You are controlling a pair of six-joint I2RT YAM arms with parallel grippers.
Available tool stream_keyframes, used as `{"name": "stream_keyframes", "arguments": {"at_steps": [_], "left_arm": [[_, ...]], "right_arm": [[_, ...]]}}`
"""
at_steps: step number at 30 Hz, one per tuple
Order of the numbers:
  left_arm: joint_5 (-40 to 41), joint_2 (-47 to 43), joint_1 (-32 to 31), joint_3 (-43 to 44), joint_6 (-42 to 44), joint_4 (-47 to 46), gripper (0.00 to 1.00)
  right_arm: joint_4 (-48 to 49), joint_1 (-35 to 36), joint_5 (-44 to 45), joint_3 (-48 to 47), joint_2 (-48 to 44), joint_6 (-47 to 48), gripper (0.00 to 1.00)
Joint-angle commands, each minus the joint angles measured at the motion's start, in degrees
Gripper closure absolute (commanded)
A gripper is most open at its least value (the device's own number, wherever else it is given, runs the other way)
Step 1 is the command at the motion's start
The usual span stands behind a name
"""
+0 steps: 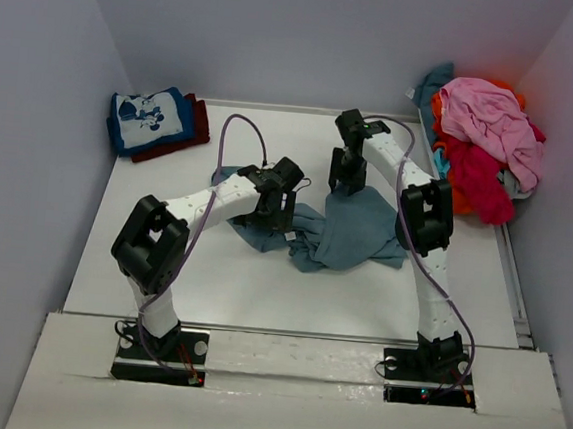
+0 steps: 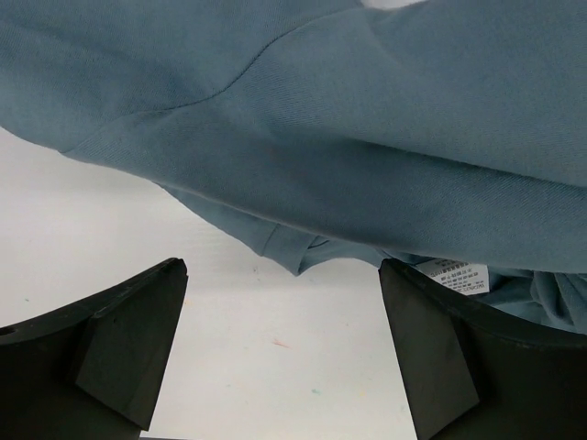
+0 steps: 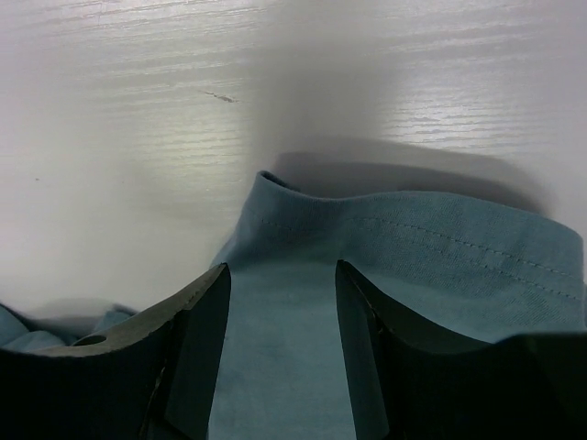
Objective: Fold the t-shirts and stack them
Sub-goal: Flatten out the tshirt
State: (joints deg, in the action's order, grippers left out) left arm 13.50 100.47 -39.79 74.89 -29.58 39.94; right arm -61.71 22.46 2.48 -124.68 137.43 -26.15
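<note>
Standing spread over the slate-blue t-shirt, left fingers and right fingers pinch nothing

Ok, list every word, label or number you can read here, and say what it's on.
White care label on the slate-blue t-shirt: printed lines, too small to read.
Folded blue t-shirt: white cartoon print, no legible words.
Nothing else bears text.
</note>
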Motion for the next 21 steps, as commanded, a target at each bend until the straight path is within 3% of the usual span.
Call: {"name": "stream_keyframes", "arguments": {"at_steps": [1, 5, 7, 12, 15, 19, 21], "left_arm": [[0.0, -0.3, -0.4, 2.5, 0.8, 0.7, 0.01], [0.0, -0.2, -0.4, 2.7, 0.9, 0.7, 0.01], [-0.1, -0.3, -0.4, 2.7, 0.8, 0.7, 0.01], [-0.1, -0.6, -0.4, 2.4, 0.8, 0.6, 0.01], [-0.1, -0.7, -0.4, 2.2, 0.9, 0.4, 0.01], [-0.6, -0.7, -0.4, 2.1, 0.9, 0.3, 0.01], [-0.6, -0.8, -0.4, 2.1, 1.1, 0.2, 0.01]], "right_arm": [[-0.2, -0.2, -0.7, -0.4, 0.3, 0.1, 0.45], [0.3, -0.2, -0.9, -0.2, 1.7, 0.1, 0.51], [0.4, -0.2, -0.7, -0.1, 2.4, 0.2, 0.63], [1.1, -0.2, -1.4, 1.6, 4.0, 0.2, 0.74], [1.6, -0.2, -1.5, 2.8, 3.9, 0.1, 0.75], [1.6, -0.2, -1.3, 3.3, 3.6, 0.2, 0.93], [1.4, -0.2, -1.3, 3.3, 3.1, 0.1, 0.93]]}}
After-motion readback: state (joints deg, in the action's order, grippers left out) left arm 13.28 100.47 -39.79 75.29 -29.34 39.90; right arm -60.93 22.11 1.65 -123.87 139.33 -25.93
